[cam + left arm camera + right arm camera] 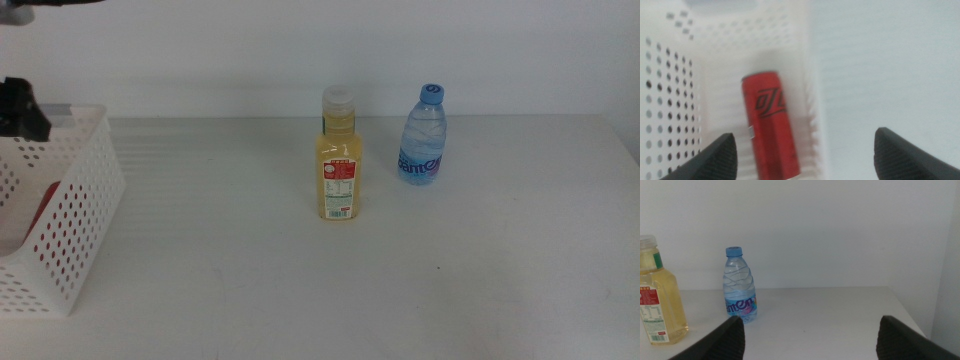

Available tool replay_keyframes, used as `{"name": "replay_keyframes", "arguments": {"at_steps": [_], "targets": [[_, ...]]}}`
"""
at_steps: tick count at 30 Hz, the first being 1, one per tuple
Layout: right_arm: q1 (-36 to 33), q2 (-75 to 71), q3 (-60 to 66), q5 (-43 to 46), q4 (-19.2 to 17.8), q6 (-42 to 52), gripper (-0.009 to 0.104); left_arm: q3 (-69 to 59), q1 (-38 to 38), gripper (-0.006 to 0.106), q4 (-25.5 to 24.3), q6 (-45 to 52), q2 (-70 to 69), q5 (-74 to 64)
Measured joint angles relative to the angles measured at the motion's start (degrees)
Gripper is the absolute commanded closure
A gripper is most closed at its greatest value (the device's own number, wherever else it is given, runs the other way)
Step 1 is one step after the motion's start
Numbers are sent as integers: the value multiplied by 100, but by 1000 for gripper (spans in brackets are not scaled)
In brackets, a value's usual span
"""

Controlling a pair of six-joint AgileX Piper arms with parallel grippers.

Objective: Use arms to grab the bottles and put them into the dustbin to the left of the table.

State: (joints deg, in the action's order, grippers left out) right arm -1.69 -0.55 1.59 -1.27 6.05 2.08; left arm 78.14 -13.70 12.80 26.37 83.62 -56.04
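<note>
Middle view: the yellow juice bottle stands upright near the centre of the white tabletop, with the clear water bottle at its 2 o'clock, apart from it. The white dustbin sits at 9 o'clock on the tabletop, the left end effector above its rim.

Left wrist view: the left end effector hangs spread wide and empty over the dustbin, where the red soda can lies on its side.

Right wrist view: the right end effector is spread wide and empty, facing the water bottle and the juice bottle.
</note>
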Motion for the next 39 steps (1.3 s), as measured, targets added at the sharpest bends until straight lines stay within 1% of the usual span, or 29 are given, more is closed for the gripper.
{"name": "replay_keyframes", "arguments": {"at_steps": [9,17,22,26,30,36,39], "targets": [[0,0,0,0,0,0,8,-1601,1180,10,60,-162,-1851,1359],[0,0,0,0,0,0,8,-3153,2024,10,448,-167,-3036,2844],[0,0,0,0,0,0,8,-4155,2462,10,754,-167,-3434,3895],[0,0,0,0,0,0,8,-4770,2840,10,846,-167,-3579,4560],[0,0,0,0,0,0,8,-5099,3147,10,876,-167,-3612,4985],[0,0,0,0,0,0,8,-5302,3490,10,1053,-167,-3612,5566],[0,0,0,0,0,0,8,-5307,3625,10,910,-167,-3612,5698]]}}
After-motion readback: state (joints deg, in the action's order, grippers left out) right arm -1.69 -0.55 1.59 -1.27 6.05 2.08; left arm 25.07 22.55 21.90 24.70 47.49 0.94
